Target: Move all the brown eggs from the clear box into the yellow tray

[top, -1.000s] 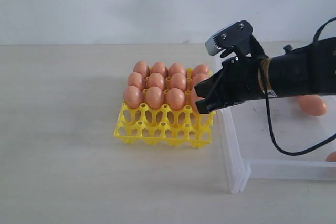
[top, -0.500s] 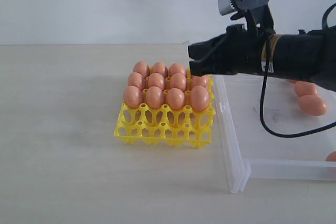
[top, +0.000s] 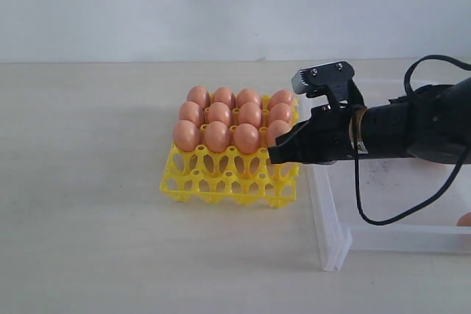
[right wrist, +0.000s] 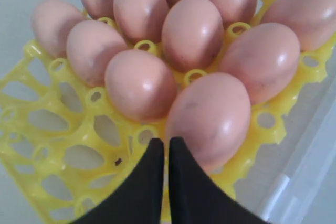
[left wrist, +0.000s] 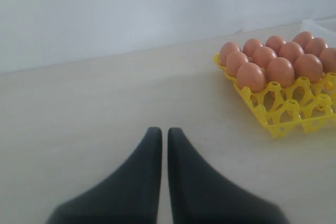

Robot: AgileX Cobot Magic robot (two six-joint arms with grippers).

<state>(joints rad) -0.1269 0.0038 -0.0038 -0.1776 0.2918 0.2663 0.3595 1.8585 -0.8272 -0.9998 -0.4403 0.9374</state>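
Twelve eggs (top: 216,136) are sitting in tray (top: 221,182); 6 o'clock row is awaiting four. My right jaws are hovering, pressed together, empty.

Twelve smooth orange-brown oval eggs (top: 216,136) in one bright yellow plastic grid tray (top: 221,182), three rows of four. One shallow clear plastic box (top: 328,227). One more egg (top: 465,219) shows at its right edge; any behind the black arm (top: 412,131) can't be counted.
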